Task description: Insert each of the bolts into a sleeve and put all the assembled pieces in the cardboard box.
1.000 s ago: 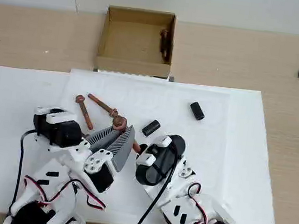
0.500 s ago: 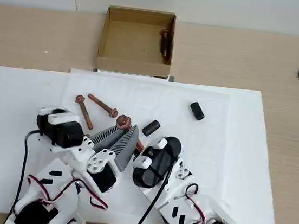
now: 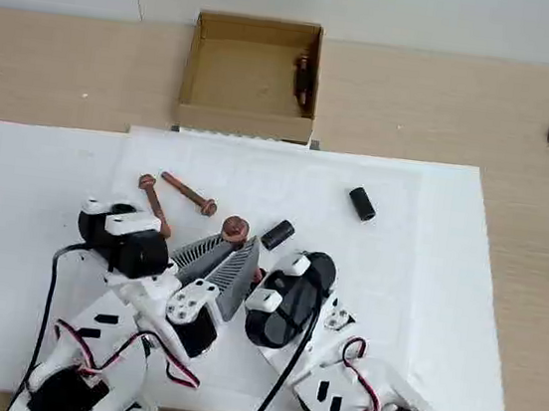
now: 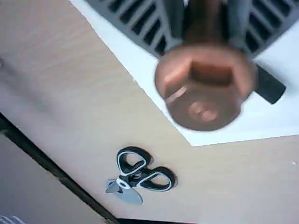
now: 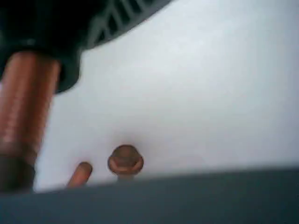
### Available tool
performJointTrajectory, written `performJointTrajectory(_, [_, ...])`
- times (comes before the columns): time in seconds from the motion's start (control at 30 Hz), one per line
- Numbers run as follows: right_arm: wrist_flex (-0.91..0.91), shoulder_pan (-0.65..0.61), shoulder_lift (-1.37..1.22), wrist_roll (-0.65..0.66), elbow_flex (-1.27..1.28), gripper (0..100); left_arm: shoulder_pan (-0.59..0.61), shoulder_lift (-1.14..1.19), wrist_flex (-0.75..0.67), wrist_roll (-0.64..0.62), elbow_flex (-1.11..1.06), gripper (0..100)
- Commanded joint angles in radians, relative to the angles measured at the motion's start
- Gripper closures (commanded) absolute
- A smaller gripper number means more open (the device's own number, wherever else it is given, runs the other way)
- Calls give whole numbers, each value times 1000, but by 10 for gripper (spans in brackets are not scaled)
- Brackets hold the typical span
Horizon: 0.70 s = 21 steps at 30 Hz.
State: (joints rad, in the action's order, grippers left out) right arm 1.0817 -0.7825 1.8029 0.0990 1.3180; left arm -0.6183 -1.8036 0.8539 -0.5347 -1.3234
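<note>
Pinching a bolt point(image 3: 235, 228) by its shank, head toward the cardboard box point(image 3: 245, 122), the left pincer point(image 3: 230, 250) is hovering; a sleeve point(image 3: 277, 234) is lying just beside its head, probably nearer the right arm point(image 3: 288, 302).

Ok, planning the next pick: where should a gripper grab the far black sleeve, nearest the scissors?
Probably around its middle, from straight above, closing across its short width: the sleeve lies flat on the paper with nothing beside it.
</note>
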Motion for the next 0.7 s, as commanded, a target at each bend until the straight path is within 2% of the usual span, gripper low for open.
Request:
performJointTrajectory(0.0, [-31,-12,8,8,-12,996,-58,-9,18,-9,-5,994])
performJointTrajectory(0.3, [-139,-12,7,9,-12,996,-77,-9,166,-9,-8,994])
performJointTrajectory(0.5, [-160,-12,4,9,-11,996,-72,-9,153,-6,-10,989])
performJointTrajectory(0.67, [-159,-12,1,9,-6,996,-72,-6,176,-5,-10,830])
